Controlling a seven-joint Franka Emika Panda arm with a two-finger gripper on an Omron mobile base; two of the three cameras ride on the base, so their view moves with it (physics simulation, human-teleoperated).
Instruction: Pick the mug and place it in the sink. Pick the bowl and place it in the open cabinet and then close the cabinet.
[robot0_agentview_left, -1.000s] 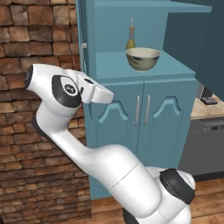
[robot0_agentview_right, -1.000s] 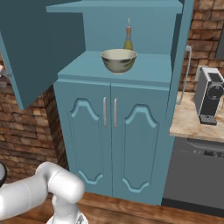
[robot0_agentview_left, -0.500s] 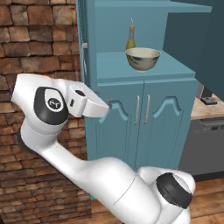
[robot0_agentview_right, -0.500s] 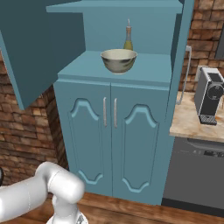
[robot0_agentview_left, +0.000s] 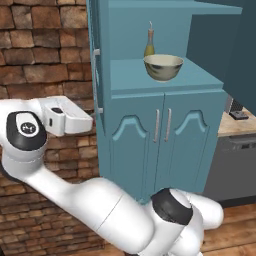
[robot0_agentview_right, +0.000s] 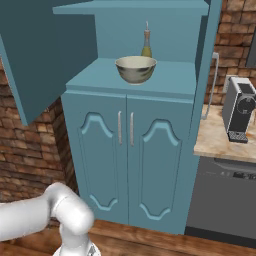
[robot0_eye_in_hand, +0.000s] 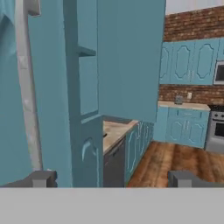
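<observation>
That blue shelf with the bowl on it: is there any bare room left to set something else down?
Yes. The shelf is bare right of the bowl up to the cabinet side, and left of it to the edge. It is crowded only at the back, where the bottle stands behind the bowl.

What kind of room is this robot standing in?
A kitchen, by the look of it: teal cabinet holding a bowl and bottle, a coffee machine on a stone counter, and a dishwasher below.

The bowl (robot0_agentview_left: 163, 66) hides the base of the bottle (robot0_agentview_left: 149, 44) behind it (any label on it too small to read), and the frame edge crops the coffee machine (robot0_agentview_right: 240, 111).
</observation>
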